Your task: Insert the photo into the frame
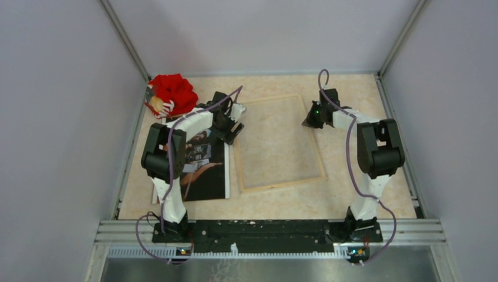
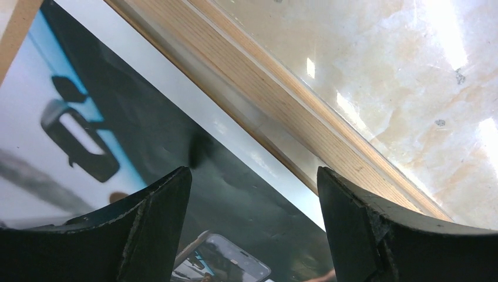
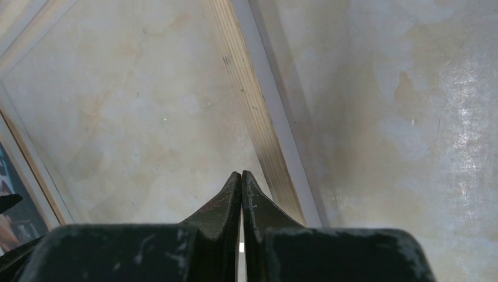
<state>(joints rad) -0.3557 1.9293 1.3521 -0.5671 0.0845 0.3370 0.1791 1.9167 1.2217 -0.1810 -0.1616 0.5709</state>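
Observation:
The frame [image 1: 282, 185] lies flat mid-table with its light wood back up. Its left rail [image 2: 282, 100] runs diagonally through the left wrist view. The photo [image 1: 202, 170], dark and glossy with a white border, lies flat just left of the frame. My left gripper [image 1: 231, 126] hovers open over the photo's far right edge [image 2: 147, 135], jaws wide [image 2: 253, 176], with nothing between them. My right gripper [image 1: 311, 117] is shut and empty, tips [image 3: 241, 174] just inside the frame's right rail [image 3: 252, 106]. A sliver of the photo [image 3: 12, 217] shows at that view's left edge.
A red plush toy [image 1: 171, 94] sits at the back left corner, close behind the left arm. A brown strip [image 2: 14, 35] shows beyond the photo's edge. Grey walls enclose the table on three sides, and a metal rail [image 1: 270, 226] runs along the near edge.

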